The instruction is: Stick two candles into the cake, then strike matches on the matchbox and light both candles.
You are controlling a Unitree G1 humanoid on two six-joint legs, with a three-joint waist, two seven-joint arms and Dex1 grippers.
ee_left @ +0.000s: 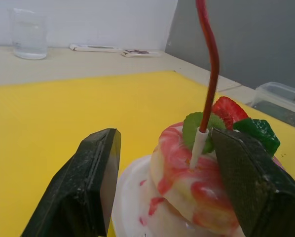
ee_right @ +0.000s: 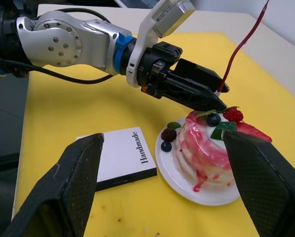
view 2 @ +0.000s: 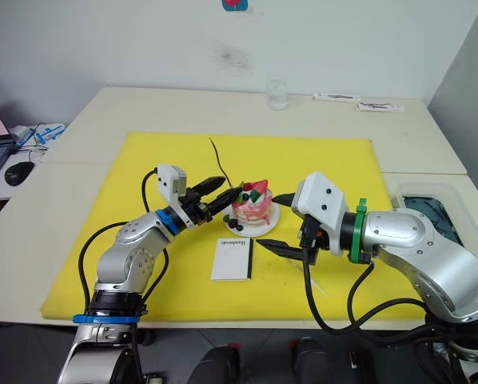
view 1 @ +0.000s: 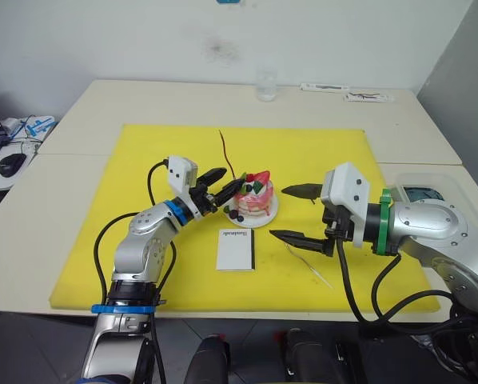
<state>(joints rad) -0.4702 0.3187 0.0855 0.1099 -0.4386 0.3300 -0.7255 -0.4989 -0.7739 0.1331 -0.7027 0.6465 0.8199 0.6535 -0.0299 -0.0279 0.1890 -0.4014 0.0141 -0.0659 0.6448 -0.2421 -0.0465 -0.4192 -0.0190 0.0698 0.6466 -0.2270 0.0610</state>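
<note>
The pink cake [view 1: 255, 200] sits on a small white plate [view 1: 268, 217] mid-mat. A dark red wavy candle [ee_left: 210, 59] stands stuck in the cake's top by a white holder. My left gripper [view 1: 222, 186] is open, its fingers either side of that candle's base, one fingertip [ee_left: 246, 182] close beside the holder. The tan candle [view 1: 310, 266] lies on the mat in front of the cake, to its right. The white matchbox [view 1: 236, 249] lies flat just in front of the plate. My right gripper [view 1: 297, 214] hovers wide open right of the cake. The matches are out of view.
A yellow mat [view 1: 143, 160] covers the table's middle. A glass [view 1: 265, 84] and two white wrappers [view 1: 367, 97] sit at the far edge. A clear plastic container [view 1: 419, 192] is at the right, and a laptop and mouse [view 1: 11, 164] at the far left.
</note>
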